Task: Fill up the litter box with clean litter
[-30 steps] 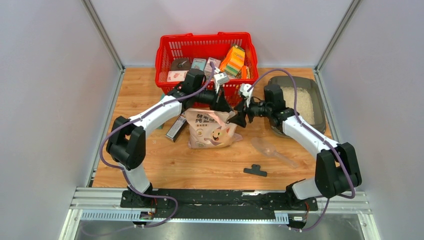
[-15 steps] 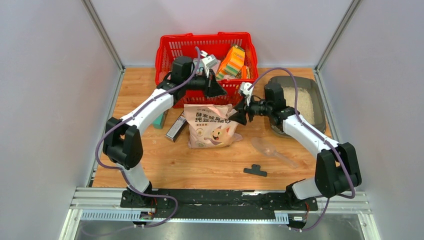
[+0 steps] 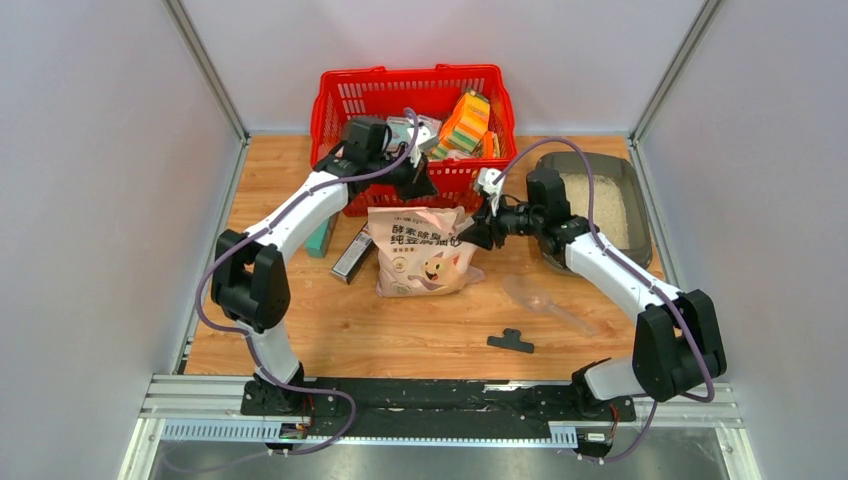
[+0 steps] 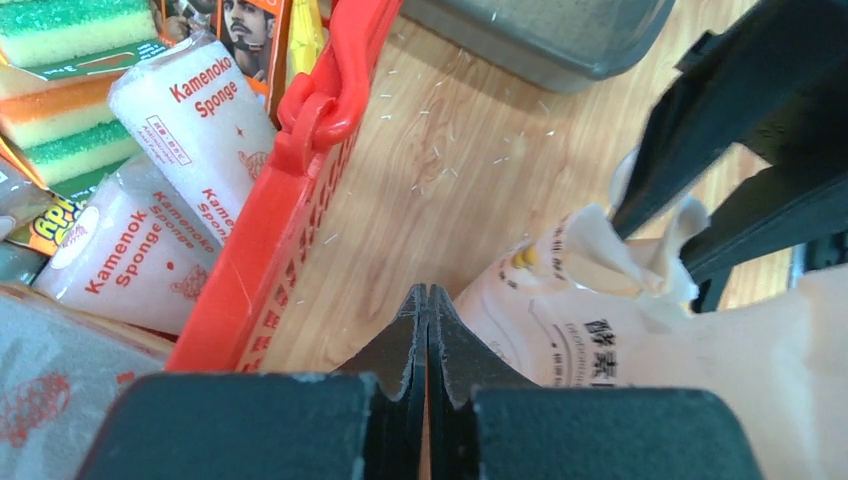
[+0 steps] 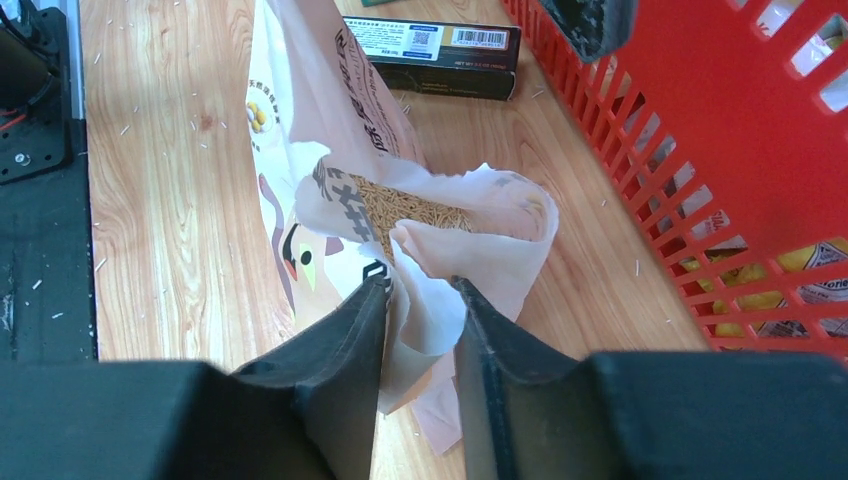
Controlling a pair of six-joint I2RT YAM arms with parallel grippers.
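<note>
The grey litter box (image 3: 640, 205) sits at the right of the table, with pale clean litter (image 3: 600, 205) spread in it. A pink-cream cat-print bag (image 3: 425, 255) lies mid-table with its top torn open, and tan granules (image 5: 410, 205) show inside. My right gripper (image 5: 420, 300) straddles the bag's open edge (image 5: 430, 330). Its jaws are partly apart with folded bag paper between them. My left gripper (image 4: 428, 300) is shut and empty. It hovers by the red basket's front wall (image 4: 300, 190), just off the bag's top (image 4: 600, 340).
The red basket (image 3: 335, 120) at the back holds sponges and packets. A clear scoop (image 3: 535, 295) and a black clip (image 3: 511, 341) lie in front of the bag. A dark box (image 3: 352, 255) lies to its left. Stray granules dot the wood.
My left gripper has left the bag's top and pulled back to the basket's front wall. The right gripper's jaws have narrowed around the bag's open edge.
</note>
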